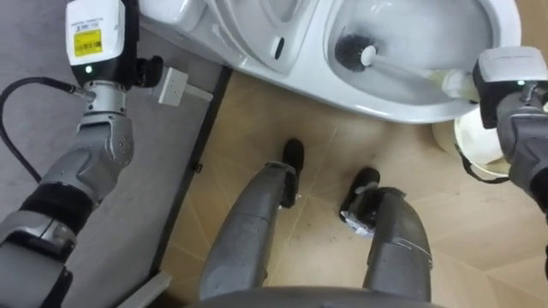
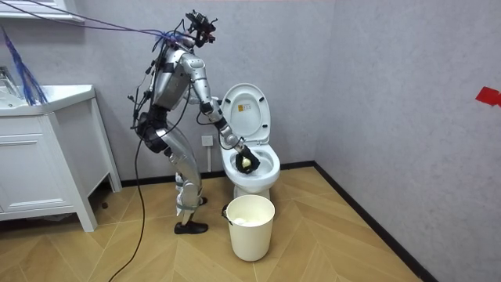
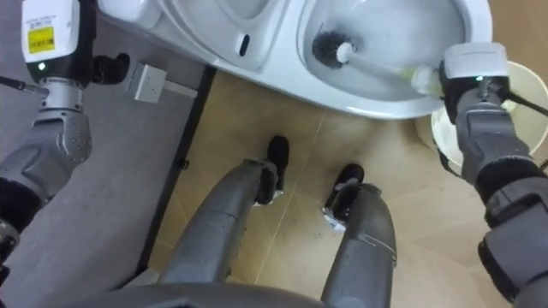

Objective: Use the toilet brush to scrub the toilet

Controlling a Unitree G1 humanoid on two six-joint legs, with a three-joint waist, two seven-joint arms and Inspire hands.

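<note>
I stand bent over a white toilet [image 1: 385, 107] with its lid [image 2: 246, 110] raised. A toilet brush with a black head [image 1: 349, 51] lies inside the bowl, and its white handle runs right to my right hand [image 1: 509, 73]. That hand sits at the bowl's right rim, closed round the handle's pale end. In the room view the right hand [image 2: 241, 153] reaches down into the bowl. My left hand [image 1: 98, 38] is raised at the upper left, beside the toilet's base and the grey wall, away from the brush.
A white bucket [image 2: 250, 223] stands on the wooden floor in front of the toilet, by my right side [image 1: 479, 145]. A wall socket [image 1: 171, 85] is near the left hand. A white cabinet [image 2: 47, 157] stands at the room view's left.
</note>
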